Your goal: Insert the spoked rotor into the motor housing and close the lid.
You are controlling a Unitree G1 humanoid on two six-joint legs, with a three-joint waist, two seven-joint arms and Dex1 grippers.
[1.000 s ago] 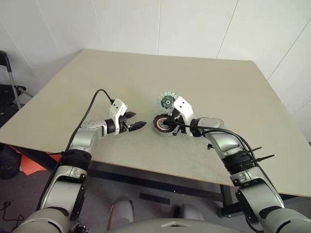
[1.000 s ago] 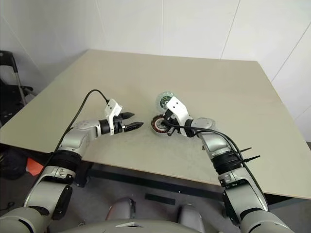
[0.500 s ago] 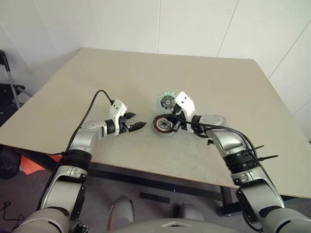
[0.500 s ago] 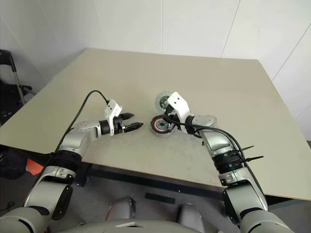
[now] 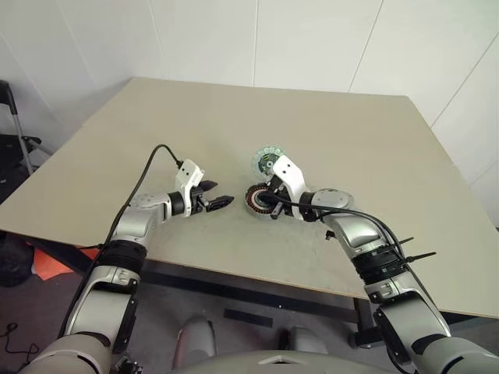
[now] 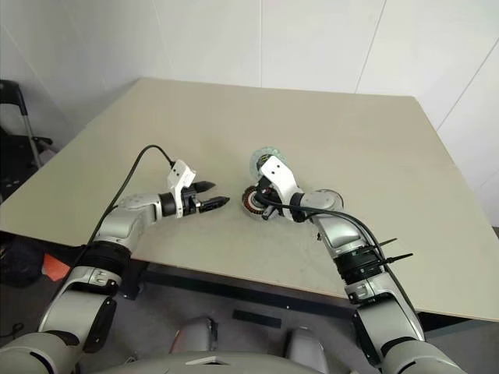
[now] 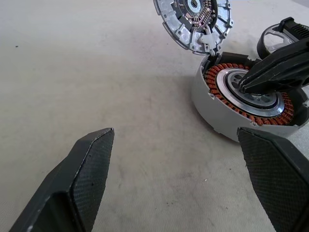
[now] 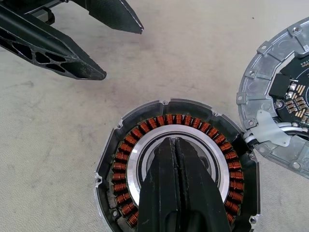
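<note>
The motor housing lies open on the table, a grey round shell with a ring of copper windings around a silver ring. Its hinged lid stands tilted open at the far side, circuit board showing. My right gripper is shut, its black tips resting on the centre of the silver ring and hiding the hub. I cannot tell whether that ring is the spoked rotor. My left gripper hovers open just left of the housing, pointing at it and not touching it.
The beige table stretches far behind and to both sides of the housing. Its front edge runs close below both arms. A dark chair frame stands off the table's left side.
The right forearm has swung slightly to the left while its shut tips stay on the housing's centre. The left arm has kept still.
</note>
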